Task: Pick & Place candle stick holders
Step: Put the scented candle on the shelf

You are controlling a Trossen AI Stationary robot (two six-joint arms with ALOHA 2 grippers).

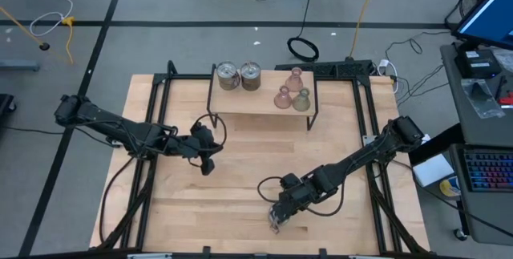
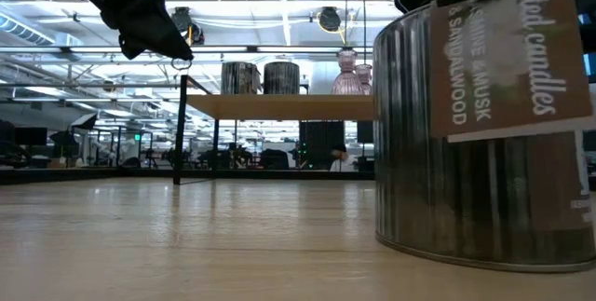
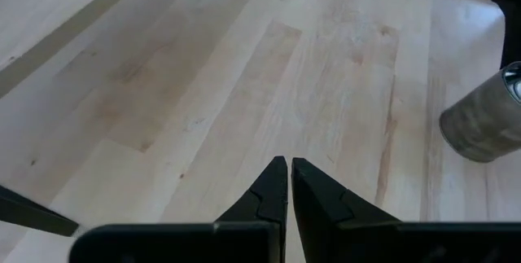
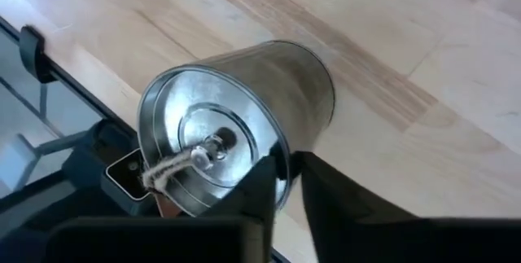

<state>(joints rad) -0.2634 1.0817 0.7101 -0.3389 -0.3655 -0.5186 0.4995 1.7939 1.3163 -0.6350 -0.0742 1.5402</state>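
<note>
- The landmark is the small raised wooden shelf on black metal legs point(image 1: 260, 101), standing at the far middle of the pale wooden table point(image 1: 240, 171).
- On that shelf stand five holders: two shiny silver round metal tins point(image 1: 239, 76) side by side at its left end, and at its right end a cluster of three bell-shaped glass holders, two pinkish-brown point(image 1: 283, 97) and one olive-green point(image 1: 301, 101).
- The sixth, a ribbed silver tin with a lid knob, a string and a card label reading "scented candles" point(image 4: 236, 124), is well in front of the shelf near the table's front edge, somewhat to the right.
- The right gripper point(image 4: 286, 183) is down at that tin with its fingers pinching the rim of the lid, so it reads as grasping the tin; the low view shows the tin's base on the wood, not lifted.
- The left gripper point(image 3: 289, 183) hangs above bare wood in front of the shelf's left end, fingers clenched together on nothing; it looks to be waiting.
- Judged from this layout, five of six are placed, and the remaining work is to lift the last tin and carry it back to the shelf, probably beside the other two tins.
- The table is light planked wood in a black tube frame.
- Beyond it the floor is grey, with cables, and a desk with a monitor and keyboard to the shelf's right.
</note>
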